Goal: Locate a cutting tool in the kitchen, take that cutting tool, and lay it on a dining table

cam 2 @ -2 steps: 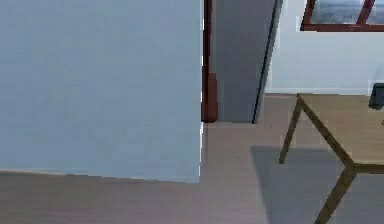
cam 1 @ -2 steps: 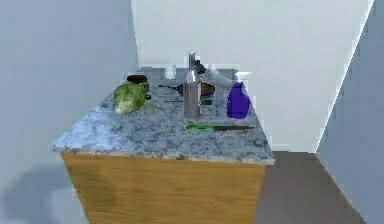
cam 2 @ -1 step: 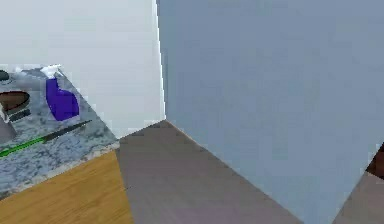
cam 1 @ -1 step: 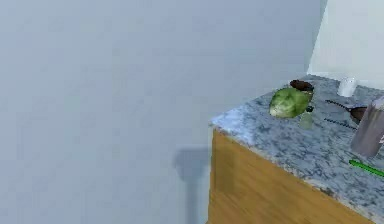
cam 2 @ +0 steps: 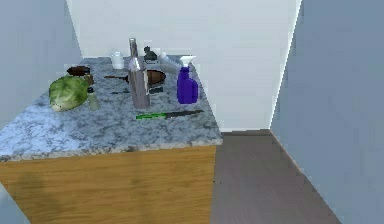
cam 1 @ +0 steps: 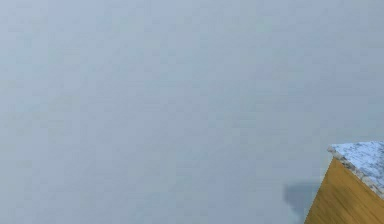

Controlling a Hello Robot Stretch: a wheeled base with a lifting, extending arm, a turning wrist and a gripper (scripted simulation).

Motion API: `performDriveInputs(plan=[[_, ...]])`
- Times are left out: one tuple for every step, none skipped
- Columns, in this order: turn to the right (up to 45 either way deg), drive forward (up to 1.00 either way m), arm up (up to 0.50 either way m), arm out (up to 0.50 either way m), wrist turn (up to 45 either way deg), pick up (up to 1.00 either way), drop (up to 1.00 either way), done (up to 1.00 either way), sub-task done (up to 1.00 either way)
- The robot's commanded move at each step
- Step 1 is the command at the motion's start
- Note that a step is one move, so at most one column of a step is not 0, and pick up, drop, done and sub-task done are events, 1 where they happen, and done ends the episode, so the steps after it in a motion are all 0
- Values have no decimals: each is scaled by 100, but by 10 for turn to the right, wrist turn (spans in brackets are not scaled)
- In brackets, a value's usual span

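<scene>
Looking at the arm side view, you see a counter (cam 2: 95, 132) with a speckled grey top and a wood front. The knife (cam 2: 166, 115) lies flat on that top, near the front edge toward the right end. It has a green handle and a dark blade, and the blade points to the view's right. Just behind it stands a tall grey bottle (cam 2: 139, 74). A blue spray bottle (cam 2: 186, 84) stands to the right of that, near the knife's blade end. A green leafy ball (cam 2: 68, 94) (it looks like a lettuce) sits at the left of the top, with a dark bowl (cam 2: 79, 72) just behind it. A small white cup (cam 2: 117, 62) stands farther back, by the wall.

The floor (cam 2: 270, 185) to the right of the counter is brown-grey.

In the forward view you face a plain pale wall (cam 1: 160, 100), and a corner of the counter pokes in at the bottom right.

You cannot tell how the gripper's fingers stand.
</scene>
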Motion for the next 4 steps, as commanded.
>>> performDriveInputs(plan=[[0,0,50,0,0,0,0,0,0],[0,0,38,0,0,0,0,0,0],[0,0,0,50,0,0,0,0,0],[0,0,0,0,450,0,0,0,0]])
